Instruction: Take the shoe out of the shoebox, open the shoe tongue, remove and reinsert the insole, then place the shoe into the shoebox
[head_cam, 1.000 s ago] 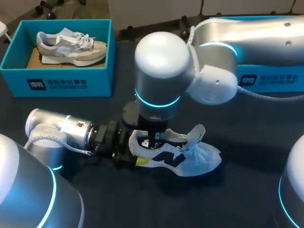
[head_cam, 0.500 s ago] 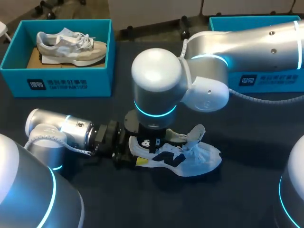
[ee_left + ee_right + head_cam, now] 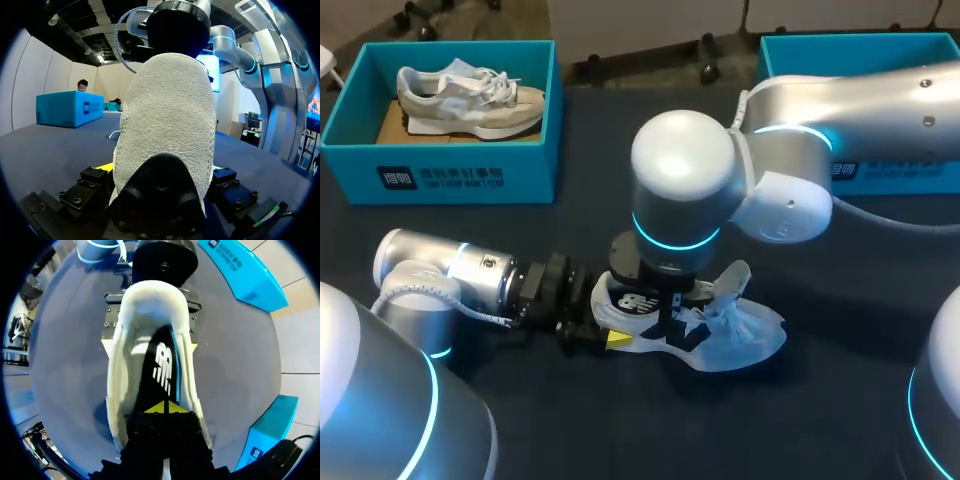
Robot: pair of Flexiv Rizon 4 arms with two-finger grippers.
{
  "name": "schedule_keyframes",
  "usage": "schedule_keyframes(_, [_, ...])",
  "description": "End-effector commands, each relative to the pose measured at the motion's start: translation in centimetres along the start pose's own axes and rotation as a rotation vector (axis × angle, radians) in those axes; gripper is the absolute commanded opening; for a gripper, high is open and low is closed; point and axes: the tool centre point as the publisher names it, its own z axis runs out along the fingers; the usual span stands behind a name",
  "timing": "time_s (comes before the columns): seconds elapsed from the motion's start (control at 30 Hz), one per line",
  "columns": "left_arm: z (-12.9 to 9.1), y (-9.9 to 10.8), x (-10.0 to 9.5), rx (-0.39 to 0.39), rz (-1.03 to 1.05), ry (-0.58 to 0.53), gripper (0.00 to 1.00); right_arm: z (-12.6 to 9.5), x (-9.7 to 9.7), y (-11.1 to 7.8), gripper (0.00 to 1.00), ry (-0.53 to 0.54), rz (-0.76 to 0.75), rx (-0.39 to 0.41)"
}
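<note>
R end effector [image 3: 164,408] sits inside the shoe [image 3: 725,330], yellow tips drawn together w/ no gap, down on the black insole [image 3: 162,365]; can't tell if any insole is actually pinched. L end effector [image 3: 160,172] clamps the heel from both sides. Shoe rests on the tabletop [image 3: 620,430], well apart from the shoebox [image 3: 895,170]. Risks: w/ a thin or no pinch, tips prob slip off & insole won't lift. A hard pull could drag the shoe out of L's clamp or tip it. Tongue & laces near R's fingers may snag. Insole could fold or jam vs. the collar.
</note>
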Motion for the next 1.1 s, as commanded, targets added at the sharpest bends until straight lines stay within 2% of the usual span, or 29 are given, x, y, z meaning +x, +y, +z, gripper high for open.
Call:
schedule_keyframes(0.03, [0.1,0.2,-0.1,0.001,0.0,0.0,0.0,0.1,-0.3,-1.2,0.0,0.006,0.015,-0.015])
schedule_keyframes(0.27, [0.1,0.2,-0.1,0.001,0.0,0.0,0.0,0.2,-0.9,-2.2,0.0,0.006,0.036,-0.013])
schedule_keyframes(0.3, [0.1,0.2,-0.1,0.001,0.0,0.0,0.0,0.2,-0.9,-2.2,0.03,0.01,0.038,-0.017])
schedule_keyframes(0.33, [0.1,0.2,-0.1,0.001,0.0,0.0,0.0,0.3,-0.9,-2.3,0.14,0.014,0.037,-0.015])
schedule_keyframes(0.43, [0.1,0.2,-0.1,0.001,0.0,0.0,0.0,0.5,-0.8,-2.2,0.23,0.023,0.036,-0.017])
schedule_keyframes(0.5, [0.1,0.2,-0.1,0.001,0.0,0.0,0.0,0.7,-0.8,-2.2,0.35,0.033,0.036,-0.019])
schedule_keyframes(0.53, [0.1,0.2,-0.1,0.001,0.0,0.0,0.0,0.8,-0.8,-2.2,0.36,0.037,0.036,-0.017])
schedule_keyframes(1.1, [0.1,0.2,-0.1,0.001,0.0,0.0,0.0,3.4,0.6,-1.5,0.32,0.141,0.055,-0.018])
